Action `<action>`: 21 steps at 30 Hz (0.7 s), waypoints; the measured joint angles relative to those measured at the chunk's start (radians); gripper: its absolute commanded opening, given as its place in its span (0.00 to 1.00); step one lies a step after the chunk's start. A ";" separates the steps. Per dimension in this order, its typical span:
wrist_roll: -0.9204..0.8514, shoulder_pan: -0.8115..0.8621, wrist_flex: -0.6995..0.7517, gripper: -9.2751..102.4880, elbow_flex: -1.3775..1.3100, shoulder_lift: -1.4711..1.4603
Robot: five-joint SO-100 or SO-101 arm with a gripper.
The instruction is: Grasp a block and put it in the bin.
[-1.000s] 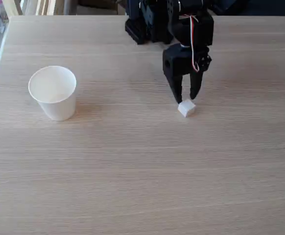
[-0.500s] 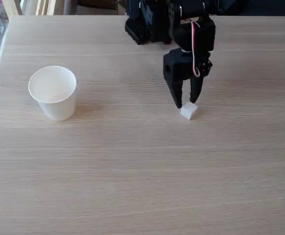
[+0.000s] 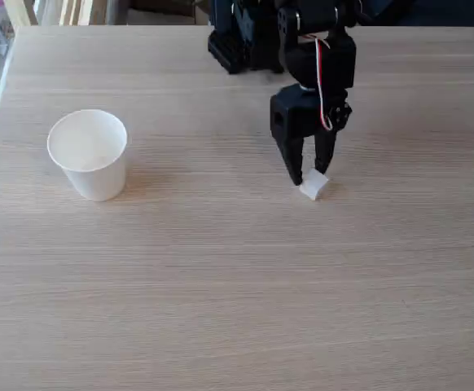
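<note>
Jaws part open at block, cup apart

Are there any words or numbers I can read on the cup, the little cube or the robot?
None. In the fixed view the cup is plain white, the little cube has no marks, and the black gripper and wooden table show no label, brand, number or sign that can be read.

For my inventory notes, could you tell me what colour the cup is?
Plain white, with no markings; the cup shows clearly in the fixed view.
</note>
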State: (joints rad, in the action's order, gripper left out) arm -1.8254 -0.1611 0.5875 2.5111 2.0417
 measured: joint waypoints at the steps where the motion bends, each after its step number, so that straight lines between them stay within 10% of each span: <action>1: -0.002 0.000 0.000 0.27 0.000 0.000; 21: -0.003 -0.052 -0.003 0.27 -0.052 -0.006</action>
State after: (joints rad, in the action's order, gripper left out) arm -1.8285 -0.2132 0.5844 2.4590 2.0356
